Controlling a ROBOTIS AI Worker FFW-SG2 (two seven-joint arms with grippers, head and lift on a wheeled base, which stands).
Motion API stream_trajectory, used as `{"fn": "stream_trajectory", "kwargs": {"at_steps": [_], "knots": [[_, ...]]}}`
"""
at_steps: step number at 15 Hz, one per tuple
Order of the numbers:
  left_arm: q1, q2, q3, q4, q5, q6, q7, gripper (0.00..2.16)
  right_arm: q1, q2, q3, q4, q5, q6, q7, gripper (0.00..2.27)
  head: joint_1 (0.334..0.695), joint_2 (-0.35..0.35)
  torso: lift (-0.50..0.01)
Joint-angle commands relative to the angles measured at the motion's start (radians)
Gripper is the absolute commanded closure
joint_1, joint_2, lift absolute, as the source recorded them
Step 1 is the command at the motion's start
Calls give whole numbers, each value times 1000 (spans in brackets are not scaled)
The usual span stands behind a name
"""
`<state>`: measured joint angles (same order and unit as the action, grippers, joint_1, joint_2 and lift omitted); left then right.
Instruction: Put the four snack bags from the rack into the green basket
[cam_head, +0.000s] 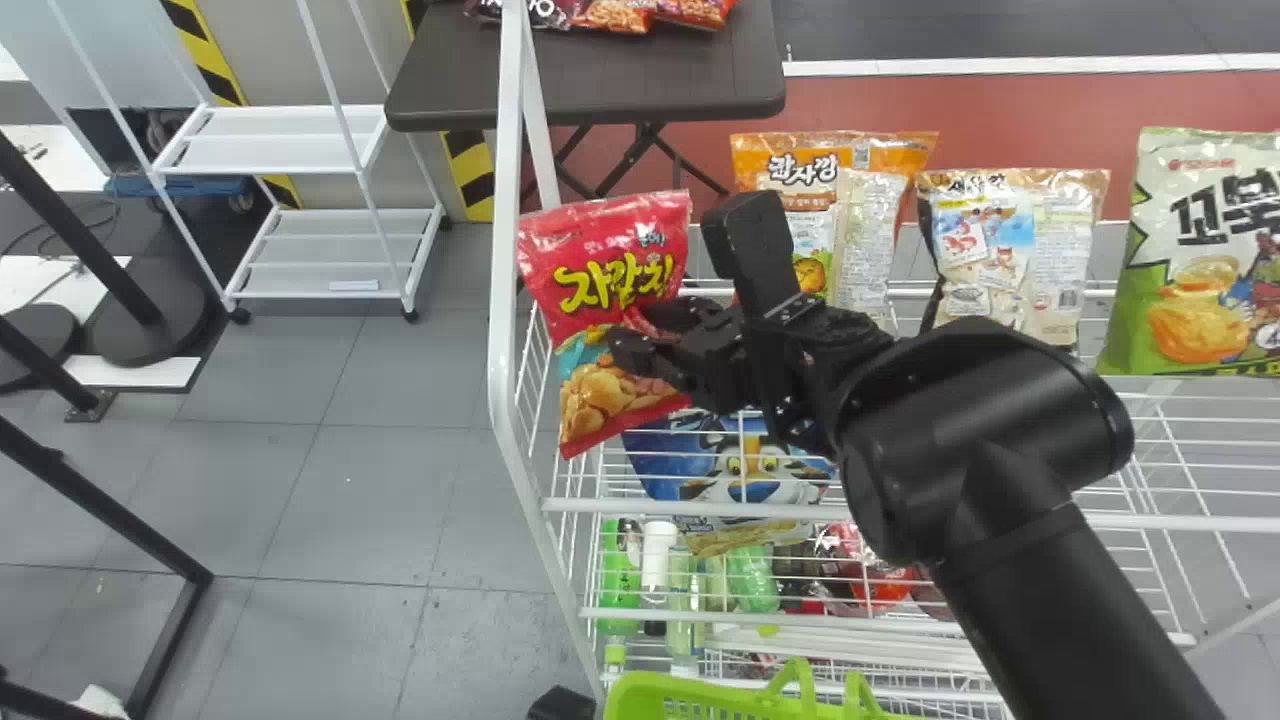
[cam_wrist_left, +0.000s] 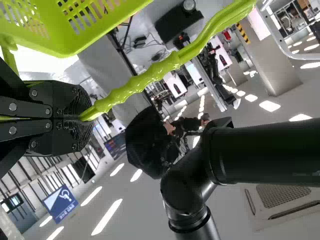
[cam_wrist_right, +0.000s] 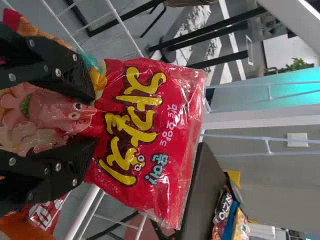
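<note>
Right gripper (cam_wrist_right: 94, 121) pinches the red snack bag (cam_head: 628, 265) around its middle, bunching the print between spread-apart tips; probably a mid-body hold so top and bottom don't swing. Bag tilts at the left end of the rack (cam_head: 503, 300); can't tell if its base is clear of the wires. Orange snack bag (cam_head: 865, 230), white-and-blue snack bag (cam_head: 1010, 250) and green snack bag (cam_head: 1190, 310) stand in a row to the right, fronts easy to reach. Left gripper (cam_wrist_left: 84, 118) clamps the basket handle (cam_wrist_left: 170, 62), likely steadying the green basket (cam_head: 690, 690) near side for the drop.
</note>
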<state>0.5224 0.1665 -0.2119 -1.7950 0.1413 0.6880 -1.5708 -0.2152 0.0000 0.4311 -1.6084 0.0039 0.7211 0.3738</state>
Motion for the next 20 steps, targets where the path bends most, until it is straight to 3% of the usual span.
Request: {"fn": "stream_trajectory", "kwargs": {"at_steps": [1,5,9,11,13,14,16,18,20], "knots": [[-16,1,-1,16,11,-8,-6,2132,53,1,-6,-85,31,12,-1,1932,695,86,-6],[-32,-5,-3,26,12,-8,-6,2132,192,-20,-45,-327,45,27,0,1929,695,82,-6],[-38,-12,-1,39,11,-8,0,2132,375,-127,-198,-585,-111,39,60,1932,695,26,-6],[-38,-12,8,34,11,-8,0,2132,517,-172,-336,-766,-193,140,119,1929,695,-56,-6],[-38,-12,17,34,11,-5,2,2132,709,-247,-499,-932,-255,199,123,1929,695,-128,-6],[-38,-12,22,34,11,-5,5,2132,792,-261,-577,-986,-280,202,129,1929,695,-234,-6],[-39,-16,40,32,11,-5,6,2132,924,-262,-735,-1064,-328,278,151,1929,695,-346,-6],[-42,-21,51,26,18,8,3,2132,982,-258,-802,-1107,-326,416,174,1929,695,-350,-6],[-41,-25,65,20,40,8,-3,2132,1007,-259,-790,-1119,-289,533,180,1929,695,-350,-6]]}}
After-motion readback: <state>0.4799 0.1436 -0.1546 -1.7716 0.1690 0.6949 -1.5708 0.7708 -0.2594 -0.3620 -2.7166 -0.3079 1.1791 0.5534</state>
